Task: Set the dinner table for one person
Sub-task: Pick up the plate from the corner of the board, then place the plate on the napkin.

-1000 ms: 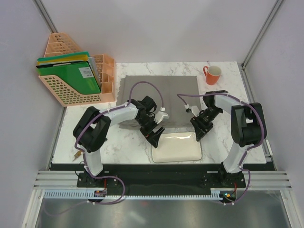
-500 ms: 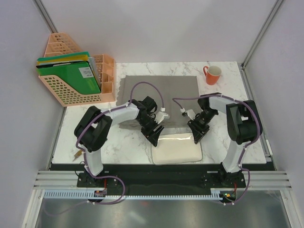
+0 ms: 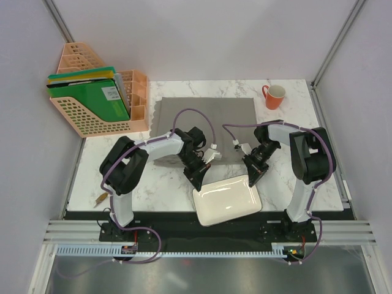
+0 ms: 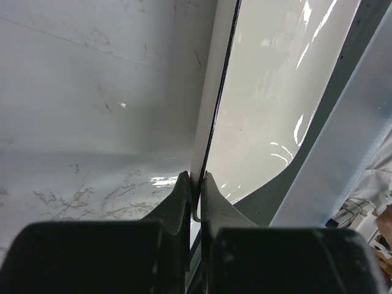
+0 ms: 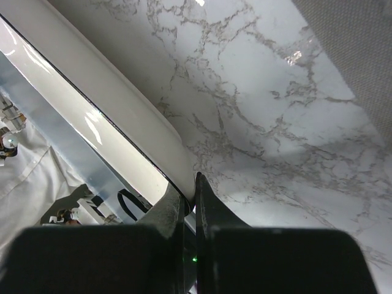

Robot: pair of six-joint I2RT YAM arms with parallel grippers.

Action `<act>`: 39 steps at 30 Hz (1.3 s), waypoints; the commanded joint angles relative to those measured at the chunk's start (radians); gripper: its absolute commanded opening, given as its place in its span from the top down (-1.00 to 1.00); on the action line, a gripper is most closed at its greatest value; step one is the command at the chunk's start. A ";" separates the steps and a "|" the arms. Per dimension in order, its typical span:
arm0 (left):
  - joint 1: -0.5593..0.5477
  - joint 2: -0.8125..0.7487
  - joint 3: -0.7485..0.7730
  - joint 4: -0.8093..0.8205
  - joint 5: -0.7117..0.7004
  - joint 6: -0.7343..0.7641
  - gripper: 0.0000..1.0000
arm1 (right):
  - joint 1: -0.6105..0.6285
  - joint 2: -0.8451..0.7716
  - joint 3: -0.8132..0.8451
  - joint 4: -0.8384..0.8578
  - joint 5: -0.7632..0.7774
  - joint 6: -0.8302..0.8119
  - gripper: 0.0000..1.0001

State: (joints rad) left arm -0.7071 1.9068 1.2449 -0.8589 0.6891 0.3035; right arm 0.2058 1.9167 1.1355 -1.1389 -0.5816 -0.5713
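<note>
1. Plate [image 3: 226, 202]: glossy white rounded rectangle, at the near edge of the grey-veined white marble-pattern desk [image 3: 162, 184].
2. Left hand [image 3: 197, 180] clenched on its far-left rim.
3. Right hand [image 3: 252, 177] clenched on its far-right rim.

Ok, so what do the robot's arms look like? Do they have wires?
Two matching arms, the left arm and the right arm. Each has smooth white tubes joined by chunky black joints, and a thin purple cable loops along the outside. They end in the left gripper and the right gripper, both black, each with two flat fingers.
</note>
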 commanded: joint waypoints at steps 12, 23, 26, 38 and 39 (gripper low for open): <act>0.024 -0.084 0.136 0.004 -0.054 0.013 0.95 | 0.027 -0.154 0.058 0.039 -0.026 -0.010 1.00; 0.116 -0.155 0.232 -0.008 -0.034 -0.015 0.96 | 0.037 -0.216 0.159 0.021 -0.073 0.054 1.00; 0.142 -0.176 0.258 -0.006 -0.056 -0.017 0.95 | 0.046 -0.212 0.165 0.045 -0.077 0.077 1.00; 0.284 -0.181 0.332 0.024 -0.100 -0.015 0.96 | 0.109 -0.156 0.296 0.183 -0.003 0.238 1.00; 0.302 -0.177 0.344 0.026 -0.105 -0.014 0.95 | 0.118 -0.148 0.303 0.195 0.005 0.244 1.00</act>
State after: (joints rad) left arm -0.4583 1.7779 1.4960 -0.9710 0.5499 0.3744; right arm 0.2733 1.7504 1.3922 -0.9451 -0.5335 -0.3935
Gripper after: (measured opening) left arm 0.053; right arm 0.043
